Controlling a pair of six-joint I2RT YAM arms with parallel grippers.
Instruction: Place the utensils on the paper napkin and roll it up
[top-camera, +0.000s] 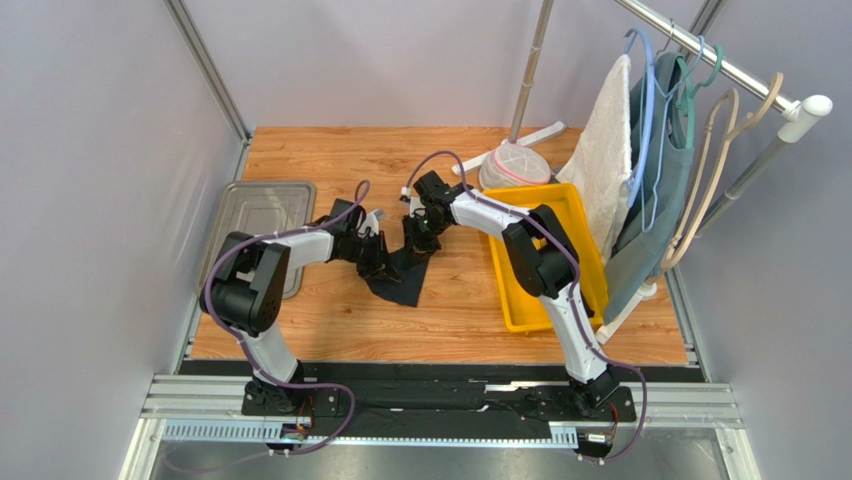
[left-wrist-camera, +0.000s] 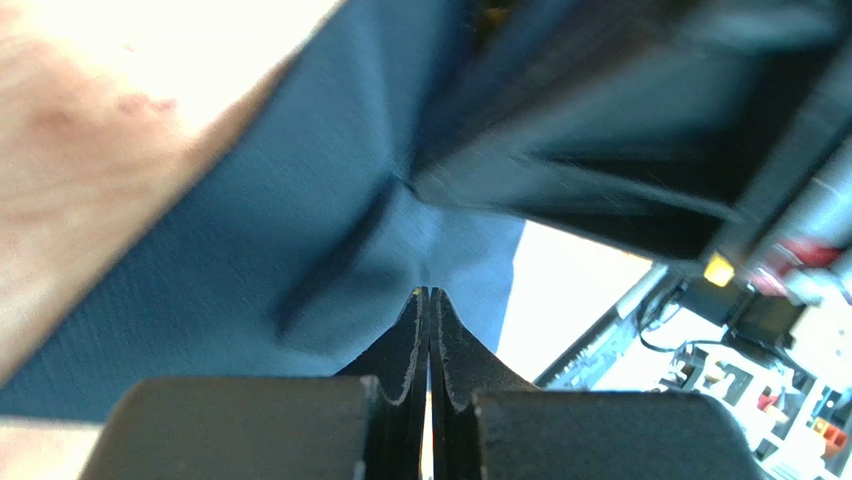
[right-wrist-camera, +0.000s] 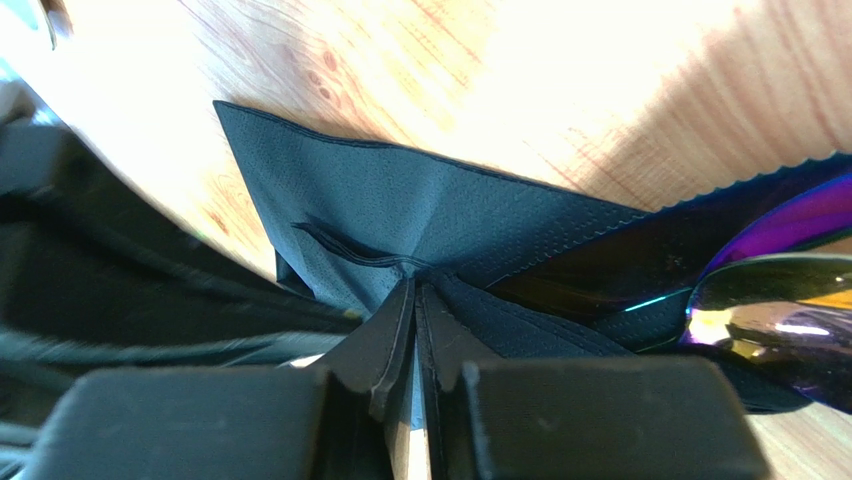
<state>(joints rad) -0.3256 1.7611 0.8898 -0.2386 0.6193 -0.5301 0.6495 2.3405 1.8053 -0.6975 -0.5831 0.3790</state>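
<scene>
The black paper napkin (top-camera: 402, 277) lies crumpled on the wooden table between both grippers. My left gripper (top-camera: 379, 262) is shut over its left part; in the left wrist view the jaws (left-wrist-camera: 430, 292) hover over the dark sheet (left-wrist-camera: 250, 260). My right gripper (top-camera: 416, 238) is shut on the napkin's far edge; in the right wrist view the jaws (right-wrist-camera: 415, 285) clamp a fold of it (right-wrist-camera: 400, 215). The utensils show as iridescent purple and gold heads (right-wrist-camera: 770, 310) lying partly under the napkin at the right of that view. Their handles are hidden.
A yellow bin (top-camera: 548, 258) stands right of the napkin. A grey metal tray (top-camera: 262, 215) lies at the left. A pink-rimmed mesh bowl (top-camera: 514, 165) sits behind. A clothes rack (top-camera: 720, 70) with hangers and cloths stands at the right.
</scene>
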